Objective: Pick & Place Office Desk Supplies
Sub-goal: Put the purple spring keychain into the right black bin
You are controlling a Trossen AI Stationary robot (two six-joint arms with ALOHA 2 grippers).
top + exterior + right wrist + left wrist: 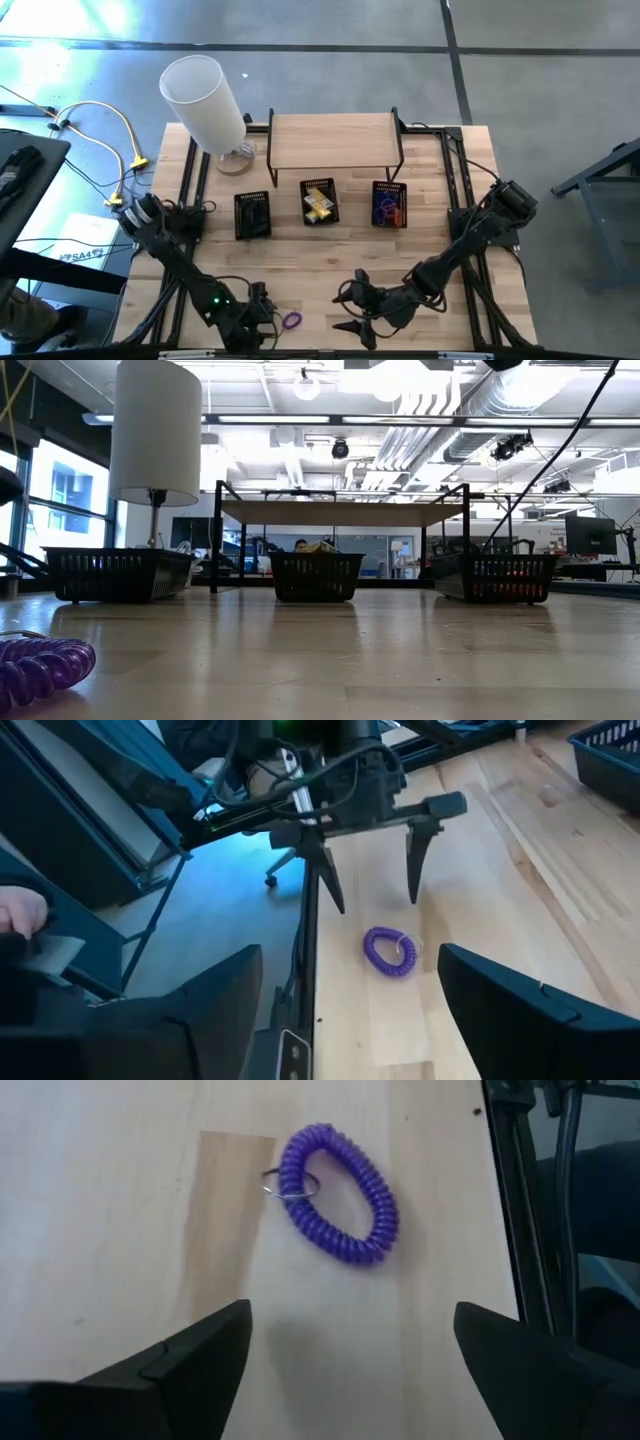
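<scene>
A purple coiled band loop [340, 1192] with a small metal ring lies flat on the wooden table near its front edge, left of centre [291, 320]; the low view shows it at the bottom left [40, 665]. My left gripper [350, 1350] hovers just left of it [268, 310], open and slanting down, touching nothing; the loop lies ahead of its fingertips. The right wrist view shows the left gripper [376, 900] above the loop [390, 950]. My right gripper [346, 302] stands open to the loop's right, with nothing between its fingers [350, 1000].
Three black mesh baskets stand in a row mid-table: the left [252, 215] with dark pieces, the middle [320, 200] with yellow and white blocks, the right [389, 203] with coloured loops. Behind them are a wooden shelf [333, 140] and a tall white cylinder [205, 100].
</scene>
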